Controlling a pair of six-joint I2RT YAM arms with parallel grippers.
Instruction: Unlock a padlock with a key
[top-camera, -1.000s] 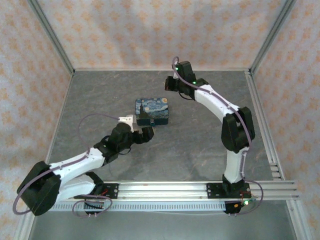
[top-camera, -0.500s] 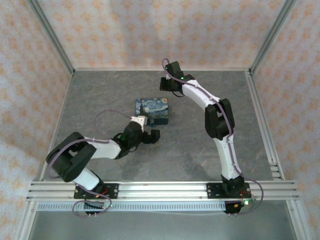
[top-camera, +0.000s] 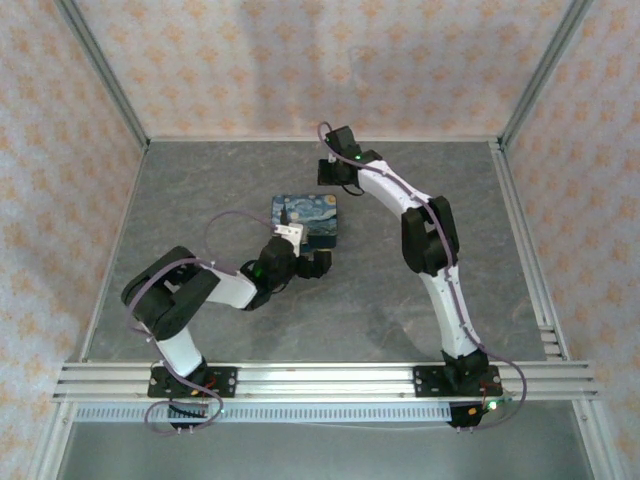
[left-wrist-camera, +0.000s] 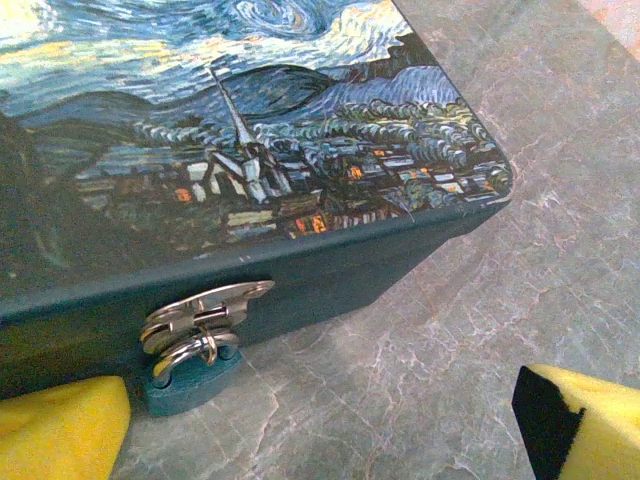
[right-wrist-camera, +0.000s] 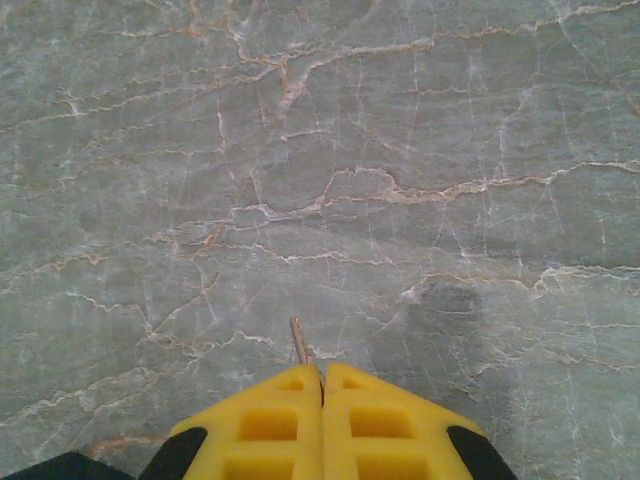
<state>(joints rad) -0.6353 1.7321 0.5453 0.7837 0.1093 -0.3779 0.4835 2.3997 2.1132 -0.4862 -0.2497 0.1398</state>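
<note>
A rectangular dark-blue box (top-camera: 305, 215) printed with a swirling night-sky painting is seen on the grey marbled table (top-camera: 200, 190), roughly at its middle. In the left wrist view, a silvery metal hasp (left-wrist-camera: 205, 305) is seen on the box's near side wall, toward the left of the picture. A small teal-bodied padlock (left-wrist-camera: 192, 382) with a silvery shackle is hung from it, its body resting low against the wall, at or just above the table; the shackle is passed through the hasp's loop.

The left tool (top-camera: 306, 256) is held just beside the near edge of the box, and its jaws are spread wide. Its yellow foam pads (left-wrist-camera: 60, 430) are seen at the two lower corners of its own camera's view, with bare table between them; the left pad is just beside the padlock, and touching cannot be confirmed.

The right tool (top-camera: 326, 172) is placed beyond the far right corner of the box, apart from it. Its yellow jaws are pressed together on a thin pale metal key (right-wrist-camera: 299, 343), whose tip is seen sticking out above the marbled surface.
</note>
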